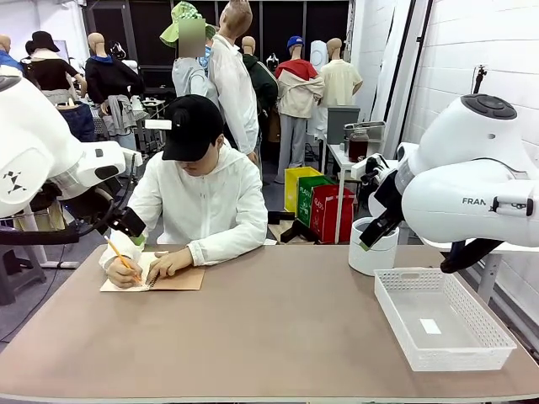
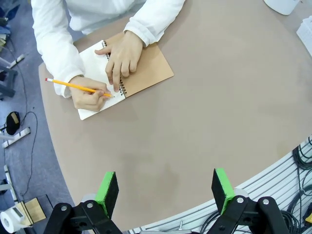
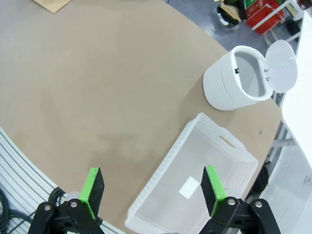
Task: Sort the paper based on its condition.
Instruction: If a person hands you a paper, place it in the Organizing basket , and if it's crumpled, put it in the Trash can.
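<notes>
Left gripper (image 2: pixel 165 181) & right gripper (image 3: pixel 152 181) hover wide open, empty, over the counter's (image 1: pixel 253 337) near edge — prob. waiting; basket (image 3: pixel 214 129) near the right corner and open-lid bin (image 3: pixel 219 90) beyond look set for sorting, while the paper (image 2: pixel 93 63) sits in a notebook (image 2: pixel 146 68) at the far-left edge, a hand (image 2: pixel 122 53) pinning it for writing.

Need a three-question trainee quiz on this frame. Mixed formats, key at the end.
1. True or false: the white bin has its lid open.
2. Short answer: what does the person's hand hold at the notebook?
3. Multiple choice: the left gripper and right gripper are A) both open, B) both shut, C) one open, one shut.

Key: 1 true; 2 a pencil; 3 A.
</notes>
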